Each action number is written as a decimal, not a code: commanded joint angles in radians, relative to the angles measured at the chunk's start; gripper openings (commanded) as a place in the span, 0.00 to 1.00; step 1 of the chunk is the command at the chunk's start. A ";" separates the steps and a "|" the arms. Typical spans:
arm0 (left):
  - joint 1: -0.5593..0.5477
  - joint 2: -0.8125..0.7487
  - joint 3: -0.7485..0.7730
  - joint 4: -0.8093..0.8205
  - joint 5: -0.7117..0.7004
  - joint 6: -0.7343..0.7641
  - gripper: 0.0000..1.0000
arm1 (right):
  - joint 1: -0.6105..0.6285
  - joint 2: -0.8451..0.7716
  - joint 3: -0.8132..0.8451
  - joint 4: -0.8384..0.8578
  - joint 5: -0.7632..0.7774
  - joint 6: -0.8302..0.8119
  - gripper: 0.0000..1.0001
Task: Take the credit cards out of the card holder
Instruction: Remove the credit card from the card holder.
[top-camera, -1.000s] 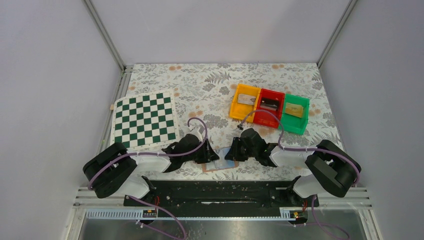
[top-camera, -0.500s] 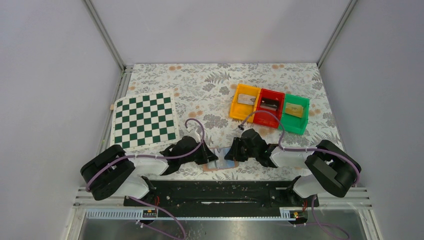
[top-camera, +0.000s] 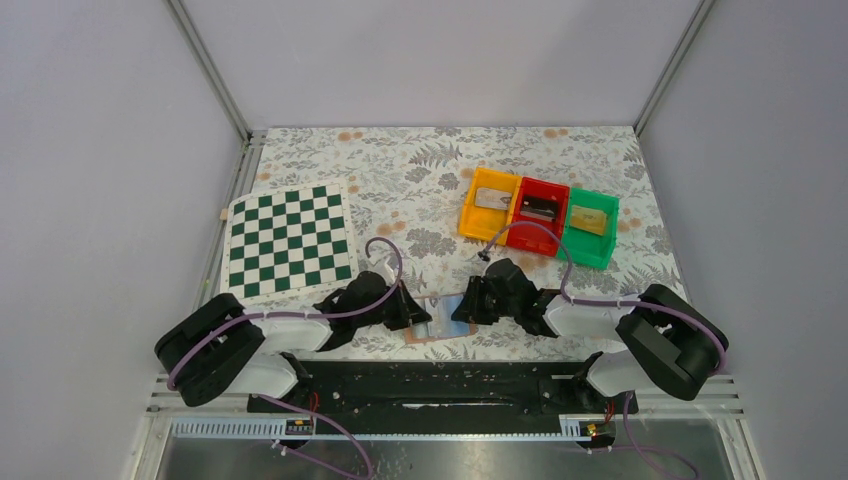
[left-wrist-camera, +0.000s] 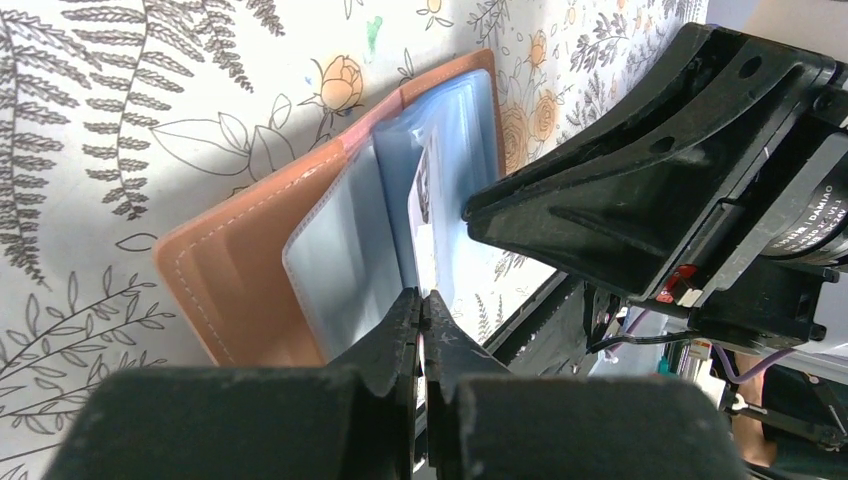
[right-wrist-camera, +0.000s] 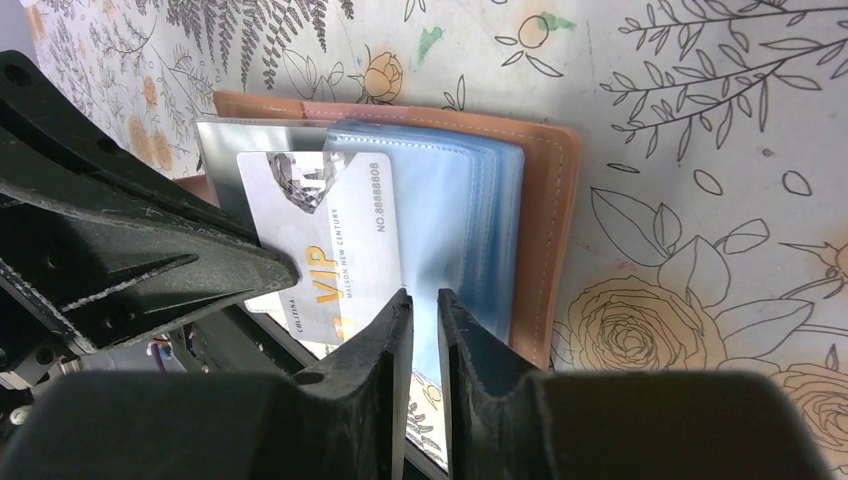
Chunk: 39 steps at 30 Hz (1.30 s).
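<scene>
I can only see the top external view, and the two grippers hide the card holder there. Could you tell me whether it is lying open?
Observer: Yes, the card holder lies open with its tan cover down and its clear sleeves facing up.
Operator: Thank you. Is any card showing?
Observer: One silver VIP card with gold lettering lies across the sleeves.
Operator: Does the left gripper have hold of it?
Observer: It appears so. In the left wrist view the left gripper is shut on that card's edge.
</scene>
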 joint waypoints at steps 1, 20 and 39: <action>0.018 -0.029 -0.013 0.017 0.053 0.018 0.00 | -0.010 -0.003 -0.021 -0.101 0.027 -0.041 0.22; 0.067 -0.399 0.048 -0.459 0.078 0.139 0.00 | -0.015 -0.227 0.130 -0.322 0.006 -0.292 0.26; 0.067 -0.595 0.108 -0.534 0.446 0.205 0.00 | -0.039 -0.086 0.513 -0.587 -0.680 -0.626 0.53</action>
